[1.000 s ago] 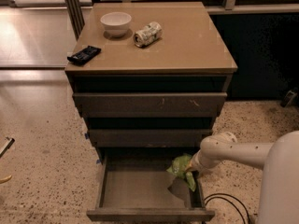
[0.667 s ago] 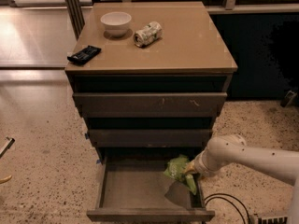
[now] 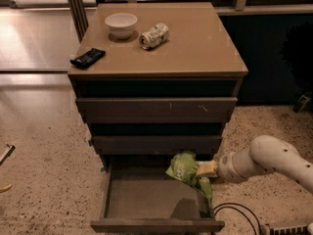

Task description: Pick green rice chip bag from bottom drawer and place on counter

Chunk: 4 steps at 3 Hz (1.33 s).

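1. The flat tan-beige counter (image 3: 195, 48) tops the dark cabinet (image 3: 230, 89). A small white round bowl (image 3: 121, 24) stands at its back left, and a whitish crushed can (image 3: 154, 35) lies just right of it.
2. A flat black packet (image 3: 88, 58) lies at the counter's left edge, in front of the bowl.
3. Under the counter, two dark upper drawers (image 3: 156, 109) sit one above the other. The wide dark bottom drawer (image 3: 146, 199) beneath them is pulled out toward the camera.
4. The crumpled green foil rice chip bag (image 3: 183, 168) is at the bottom drawer's right rear, overlapping its right wall.
5. The pale two-finger gripper (image 3: 206, 169) reaches in from the right and is clamped on the bag's right side.
6. A dark cable (image 3: 234, 208) lies on the floor right of the drawer.
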Motion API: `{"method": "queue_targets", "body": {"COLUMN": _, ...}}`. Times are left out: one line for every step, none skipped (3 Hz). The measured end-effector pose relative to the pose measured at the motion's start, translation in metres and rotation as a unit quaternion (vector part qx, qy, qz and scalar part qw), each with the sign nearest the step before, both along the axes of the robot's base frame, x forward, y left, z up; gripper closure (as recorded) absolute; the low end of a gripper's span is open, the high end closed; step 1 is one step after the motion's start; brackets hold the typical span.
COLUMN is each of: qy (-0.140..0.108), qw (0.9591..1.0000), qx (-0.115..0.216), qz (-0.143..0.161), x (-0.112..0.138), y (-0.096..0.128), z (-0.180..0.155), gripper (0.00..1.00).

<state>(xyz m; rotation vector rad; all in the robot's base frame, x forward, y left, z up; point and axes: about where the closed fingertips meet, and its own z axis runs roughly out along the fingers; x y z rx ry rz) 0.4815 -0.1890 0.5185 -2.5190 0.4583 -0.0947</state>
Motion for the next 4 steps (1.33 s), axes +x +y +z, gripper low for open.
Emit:
{"method": "queue_targets", "body": {"qy": -0.054, "qw": 0.9973, "qx": 0.046, "qz": 0.018, "x": -0.015, "y": -0.037, "z": 0.067, "gripper": 1.0}}
{"method": "queue_targets", "body": {"qy": -0.119, "qw": 0.9891, "qx": 0.076, "qz": 0.041, "x": -0.027, "y": -0.085, "z": 0.124, "gripper": 1.0}}
{"method": "queue_targets", "body": {"qy": -0.194, "qw": 0.973, "qx": 0.098, "qz": 0.078, "x": -0.022, "y": -0.119, "z": 0.183, "gripper": 1.0}}
{"method": "queue_targets", "body": {"qy": -0.211, "qw": 0.9696, "qx": 0.092, "qz": 0.083, "x": -0.017, "y": -0.129, "z": 0.194, "gripper": 1.0}}
